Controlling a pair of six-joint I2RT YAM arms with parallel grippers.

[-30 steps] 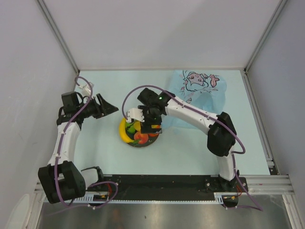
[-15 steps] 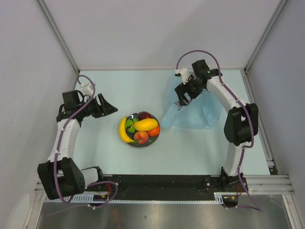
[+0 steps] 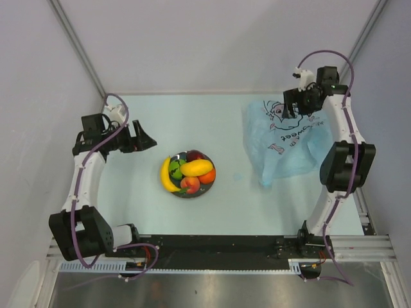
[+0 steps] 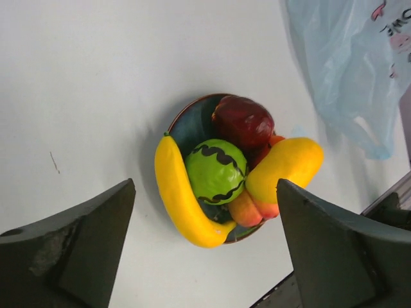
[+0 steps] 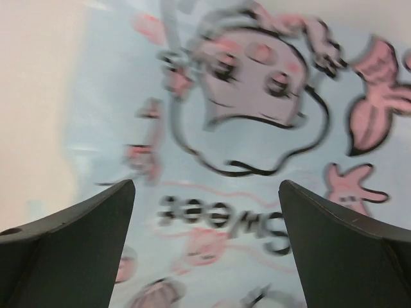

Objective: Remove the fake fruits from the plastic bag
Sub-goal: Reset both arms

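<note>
The fake fruits lie piled on a dark round plate (image 3: 203, 188) mid-table: a banana (image 3: 167, 178), a mango (image 3: 196, 168), a green round one (image 4: 215, 170), a dark red apple (image 4: 243, 120), a peach (image 4: 246, 209) and an orange (image 3: 208, 176). The light blue plastic bag (image 3: 289, 141) lies rumpled at the right, printed side up. My left gripper (image 3: 145, 138) is open and empty, left of the plate; its wrist view (image 4: 205, 192) looks down at the fruits. My right gripper (image 3: 297, 106) is open and empty above the bag's far end; the bag (image 5: 212, 128) fills its blurred wrist view.
Grey walls with metal frame posts close in the table at the back and both sides. The black base rail (image 3: 218, 244) runs along the near edge. The bag's near corner (image 4: 359, 70) shows in the left wrist view beyond the plate.
My right arm swung from over the plate to the back right corner, above the bag. The bag shifted right and now lies flatter. The left arm barely moved.
</note>
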